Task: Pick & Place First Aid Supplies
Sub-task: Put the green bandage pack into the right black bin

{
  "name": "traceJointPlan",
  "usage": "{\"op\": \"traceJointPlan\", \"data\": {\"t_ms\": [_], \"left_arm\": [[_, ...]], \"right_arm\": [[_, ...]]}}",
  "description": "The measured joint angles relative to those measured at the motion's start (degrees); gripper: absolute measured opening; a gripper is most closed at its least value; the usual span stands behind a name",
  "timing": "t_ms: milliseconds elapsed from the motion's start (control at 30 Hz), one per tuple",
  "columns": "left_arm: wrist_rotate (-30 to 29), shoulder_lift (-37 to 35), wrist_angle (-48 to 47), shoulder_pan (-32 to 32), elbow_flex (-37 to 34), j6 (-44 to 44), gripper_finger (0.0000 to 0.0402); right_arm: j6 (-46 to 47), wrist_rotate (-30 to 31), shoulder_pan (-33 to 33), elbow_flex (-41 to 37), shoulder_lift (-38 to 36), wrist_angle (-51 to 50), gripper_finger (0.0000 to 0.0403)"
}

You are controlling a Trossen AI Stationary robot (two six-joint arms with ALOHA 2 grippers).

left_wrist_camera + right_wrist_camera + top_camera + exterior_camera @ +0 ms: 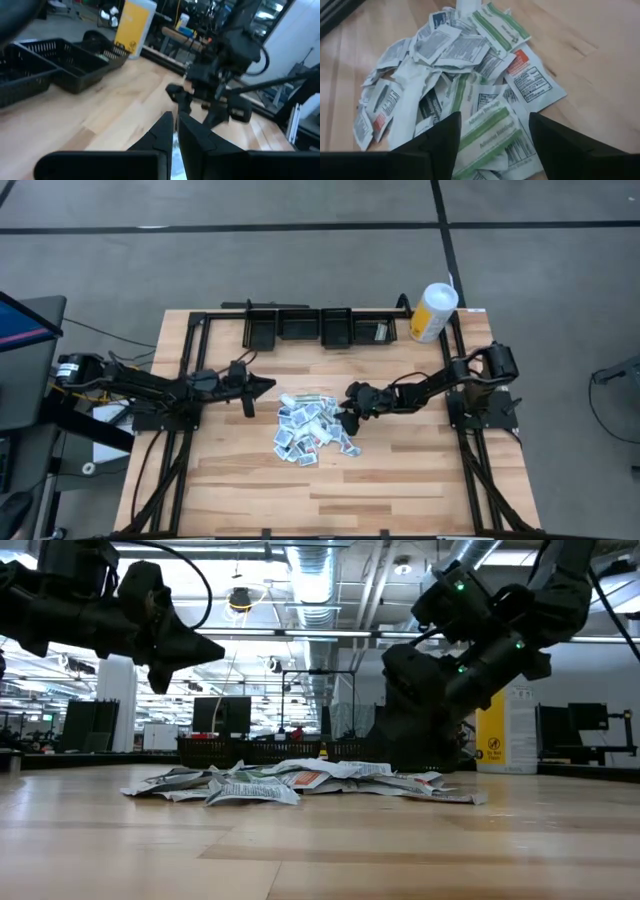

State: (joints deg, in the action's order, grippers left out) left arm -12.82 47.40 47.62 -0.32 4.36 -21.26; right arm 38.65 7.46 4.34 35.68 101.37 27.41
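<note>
The packets (pixel 310 430) lie in one loose heap mid-tabletop (pixel 400 480), flat and overlapping, long axes pointing every way; too many and too overlapped to count. A green-striped packet (pixel 487 131) lies between my fingertips, its stripe running diagonally. My right jaws (pixel 347 420) are spread at the heap's right edge, gripping nothing. My left jaws (pixel 268 384) hover left of the heap, pressed together. Four black bins (pixel 315 327) and one canister (pixel 433 312) line the far edge.

Packets (pixel 470 95): white, grey-blue print; some green-striped, few with red-orange patch. Table (pixel 400 480): light wood planks. Bins (pixel 315 327): black mesh. Canister (pixel 433 311): white and yellow. Arms, grippers: dark, near black. Floor: grey.
</note>
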Motion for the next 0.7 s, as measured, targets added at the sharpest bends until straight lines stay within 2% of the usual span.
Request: {"op": "traceJointPlan", "data": {"t_ms": [333, 700], "left_arm": [[0.0, 0.0, 2.0, 3.1, 0.0, 0.0, 0.0026], [0.8, 0.0, 2.1, 3.1, 0.0, 0.0, 0.0026]], "right_arm": [[0.0, -0.1, 0.0, 1.6, 0.6, -0.6, 0.0195], [0.4, -1.9, 0.0, 1.7, 0.5, -0.4, 0.0142]]}}
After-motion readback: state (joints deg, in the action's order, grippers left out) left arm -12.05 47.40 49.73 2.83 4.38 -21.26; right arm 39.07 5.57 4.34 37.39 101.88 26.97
